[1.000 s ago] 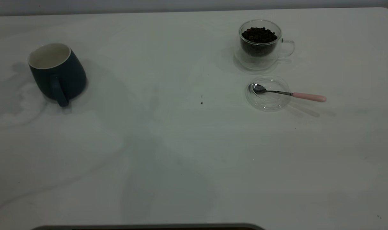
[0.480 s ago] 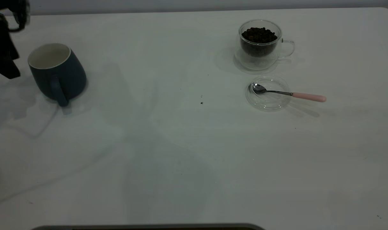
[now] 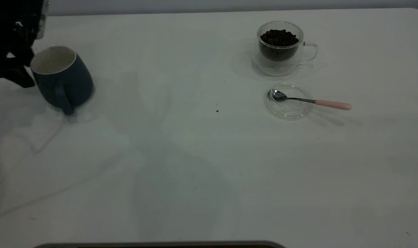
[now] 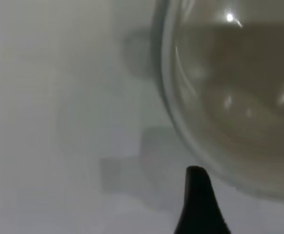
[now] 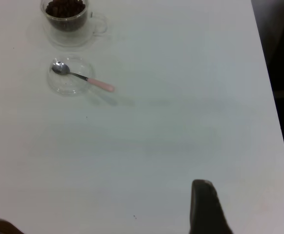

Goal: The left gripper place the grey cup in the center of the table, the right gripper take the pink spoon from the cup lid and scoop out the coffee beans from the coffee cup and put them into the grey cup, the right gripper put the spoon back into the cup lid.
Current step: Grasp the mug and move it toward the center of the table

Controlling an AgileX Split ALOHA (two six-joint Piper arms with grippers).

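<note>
The grey cup (image 3: 66, 79) stands upright at the far left of the table (image 3: 195, 155), handle toward the front. My left gripper (image 3: 21, 74) hangs just left of its rim. In the left wrist view one black finger (image 4: 198, 195) sits outside the cup's pale rim (image 4: 239, 97), with a wide gap beside it. The coffee cup (image 3: 280, 48) with coffee beans (image 3: 279, 37) stands at the back right. In front of it the pink spoon (image 3: 312, 101) rests with its bowl on the cup lid (image 3: 288, 110). The right wrist view shows one black finger (image 5: 205, 204) over bare table, far from the spoon (image 5: 86, 79).
A few dark specks (image 3: 217, 111) lie near the table's middle. A dark curved edge (image 3: 160, 245) runs along the front of the exterior view. The table's side edge (image 5: 273, 97) shows in the right wrist view, with dark floor beyond it.
The left arm has come into view from the far left and moved right, up to the grey cup's side. Cup, spoon, lid and coffee cup have not moved.
</note>
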